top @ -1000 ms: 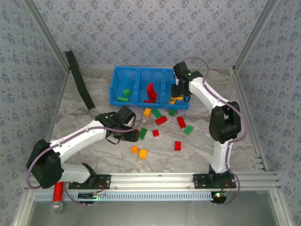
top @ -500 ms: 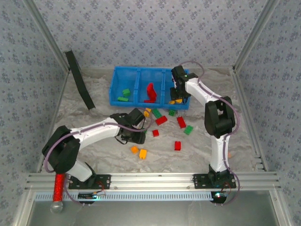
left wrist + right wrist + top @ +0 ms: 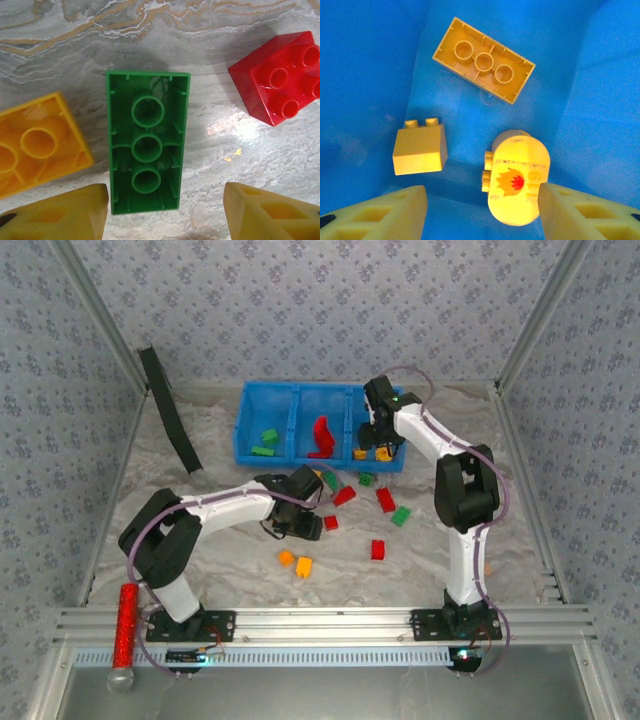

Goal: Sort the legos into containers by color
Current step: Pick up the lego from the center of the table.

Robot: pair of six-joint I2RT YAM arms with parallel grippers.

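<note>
A glossy green brick lies studs-down on the marbled bench, its hollow three-tube underside up. Its long axis runs between the wide-spread jaws of the left gripper. The right gripper, jaws wide and empty, hangs in the blue tray's right compartment above three yellow pieces. Green bricks lie in the left compartment and red bricks in the middle.

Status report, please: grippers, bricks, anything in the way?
Left gripper open over green brick. Right gripper open above yellow bricks in blue tray. Nothing blocking.
</note>
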